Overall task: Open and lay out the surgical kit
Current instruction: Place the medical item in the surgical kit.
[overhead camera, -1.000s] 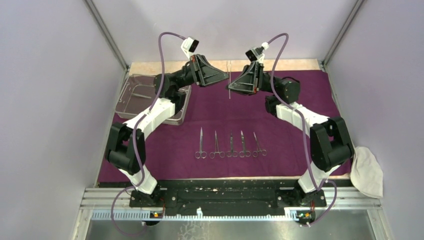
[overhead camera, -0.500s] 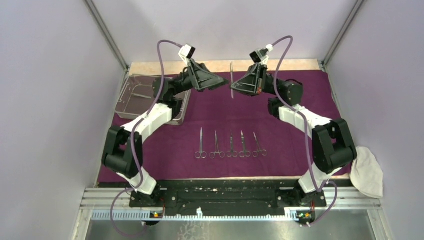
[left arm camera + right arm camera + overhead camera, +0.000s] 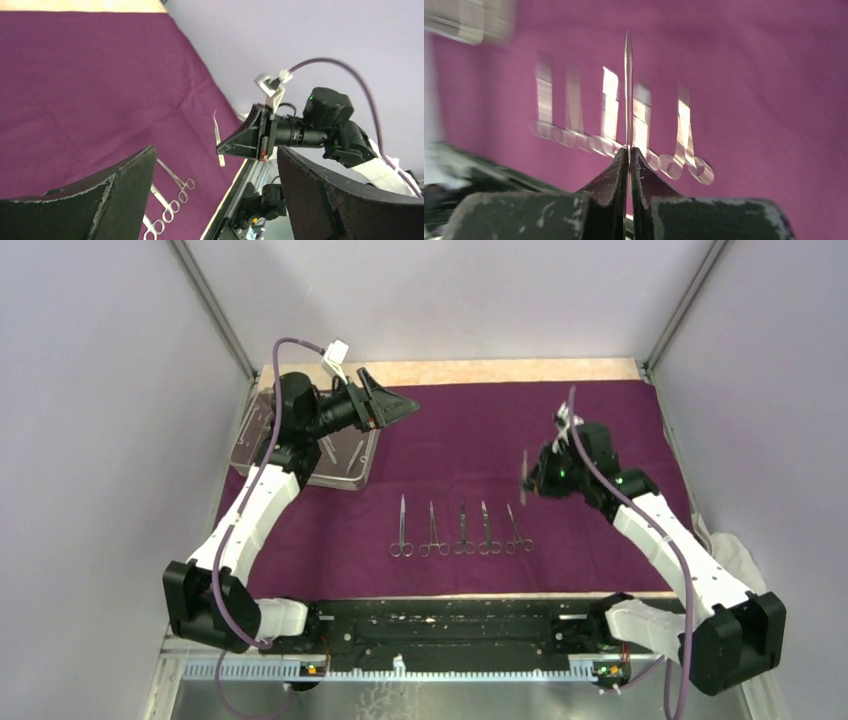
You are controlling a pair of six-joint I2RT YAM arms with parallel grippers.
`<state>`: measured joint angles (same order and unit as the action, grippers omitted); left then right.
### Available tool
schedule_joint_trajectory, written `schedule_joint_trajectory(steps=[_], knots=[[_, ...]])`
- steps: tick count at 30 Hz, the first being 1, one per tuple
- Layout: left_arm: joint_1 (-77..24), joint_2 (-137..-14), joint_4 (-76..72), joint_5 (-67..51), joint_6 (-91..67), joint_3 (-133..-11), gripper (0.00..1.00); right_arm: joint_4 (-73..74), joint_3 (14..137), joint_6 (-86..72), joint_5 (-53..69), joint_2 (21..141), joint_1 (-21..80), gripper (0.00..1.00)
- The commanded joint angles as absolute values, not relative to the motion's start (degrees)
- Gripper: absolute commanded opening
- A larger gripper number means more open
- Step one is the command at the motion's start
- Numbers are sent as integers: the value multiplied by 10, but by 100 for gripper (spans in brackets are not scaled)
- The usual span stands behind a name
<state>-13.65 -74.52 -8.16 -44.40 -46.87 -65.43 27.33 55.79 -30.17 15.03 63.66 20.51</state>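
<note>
The slim tweezers [image 3: 628,85] stand upright, right of centre, pinched between the tightly closed jaws of the right gripper [image 3: 528,478] above the spread purple wrap [image 3: 470,430]. Five scissor-like instruments [image 3: 461,530] lie in a row at lower centre. The mesh tray [image 3: 345,462] sits at upper left, beside the left gripper [image 3: 405,406], whose jaws gape wide and hold nothing.

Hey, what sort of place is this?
Probably a robotics test cell staged as a surgical prep bench: two robot arms working side by side, steel instruments rowed on a purple wrap, and a mesh tray.
</note>
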Motion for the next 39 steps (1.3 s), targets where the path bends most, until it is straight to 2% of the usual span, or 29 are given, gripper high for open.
schedule_joint_trajectory(steps=[1,4,8,11,28,39], knots=[[-140,-730,-4,-428,-415,-656,95,475,502,-206,-27,594,215,0],[-141,-729,-8,-438,-421,-649,95,499,500,-218,-50,613,217,0],[-142,-718,-25,-441,-421,-638,95,528,520,-200,-26,739,218,0],[-143,-708,-31,-443,-421,-631,95,500,506,-198,-10,784,233,0],[-140,-693,-56,-459,-408,-612,96,370,487,-183,-54,811,237,0],[-125,-692,-63,-477,-409,-619,96,393,470,-214,-62,846,238,0]])
